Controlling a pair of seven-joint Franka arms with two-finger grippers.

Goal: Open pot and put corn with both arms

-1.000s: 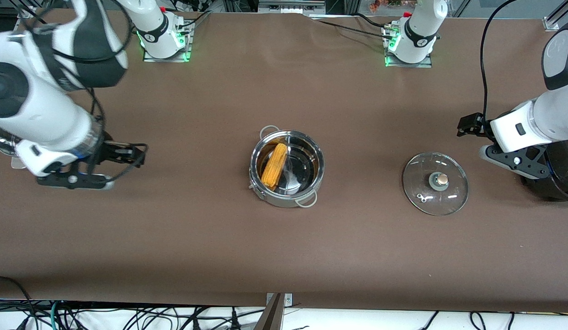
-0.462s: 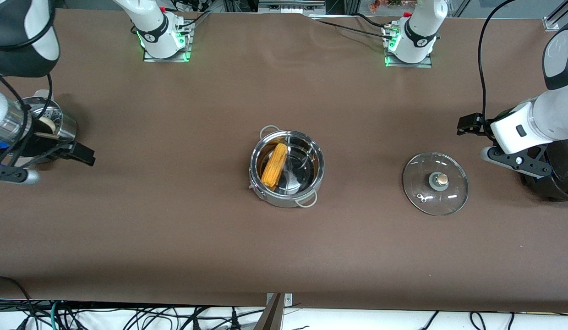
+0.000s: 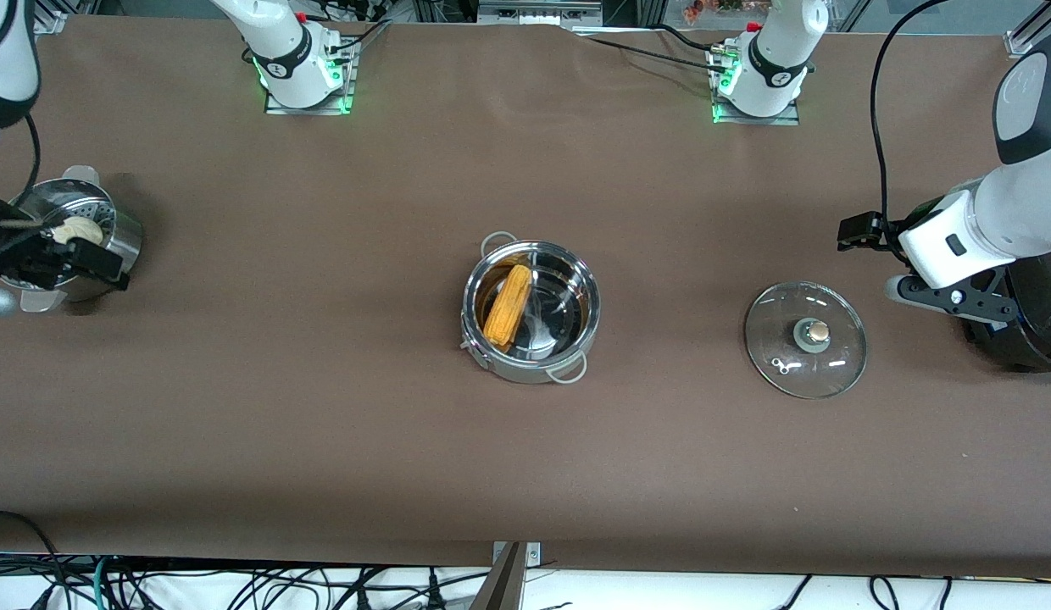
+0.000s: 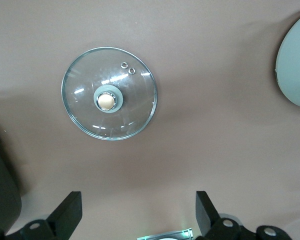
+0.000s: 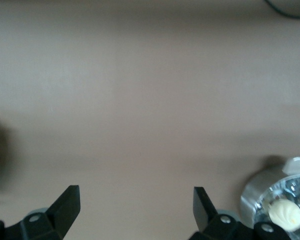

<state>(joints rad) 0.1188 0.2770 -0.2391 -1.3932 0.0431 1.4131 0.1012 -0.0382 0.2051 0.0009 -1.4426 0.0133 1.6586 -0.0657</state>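
Note:
The shiny steel pot (image 3: 576,284) stands open mid-table with the yellow-orange corn cob (image 3: 507,305) lying inside it. Its glass lid (image 3: 780,326) with a tan knob lies flat on the table toward the left arm's end, and also shows in the left wrist view (image 4: 85,105). My left gripper (image 3: 958,292) hangs beside the lid, open and empty (image 4: 138,202), over bare table. My right gripper (image 3: 13,271) is at the right arm's end of the table by the steamer pot, open and empty (image 5: 135,197).
A perforated steel steamer pot (image 3: 123,237) holding a white bun (image 3: 76,229) stands at the right arm's end; it also shows in the right wrist view (image 5: 255,197) with the bun (image 5: 282,214). The brown table (image 3: 322,407) runs wide around the pot.
My right arm has swung away from the pot toward its own end of the table and now hangs by the steamer pot. My left arm shifted slightly. Pot, corn and lid have not moved.

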